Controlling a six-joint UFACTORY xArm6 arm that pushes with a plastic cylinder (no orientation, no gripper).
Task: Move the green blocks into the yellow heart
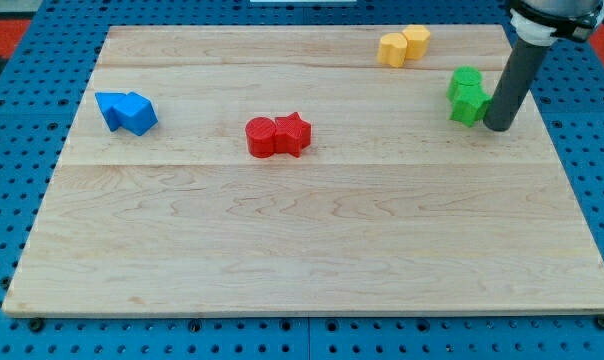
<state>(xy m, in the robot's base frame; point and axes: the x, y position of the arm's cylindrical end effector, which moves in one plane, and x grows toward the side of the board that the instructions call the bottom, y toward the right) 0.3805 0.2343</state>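
Two green blocks [468, 96] sit touching each other near the view's right edge, upper part of the board; they are a cylinder and a star. My tip [499, 127] stands just to their right, close against them or touching. Two yellow blocks sit together at the view's top, right of centre: a yellow heart [392, 49] on the left and a rounder yellow block [416, 40] touching it on the right. The greens lie below and to the right of the yellow pair.
A red cylinder [261, 137] and a red star [293, 134] touch each other near the board's middle. Two blue blocks [127, 111] sit together at the view's left. The wooden board [302, 260] lies on a blue pegboard.
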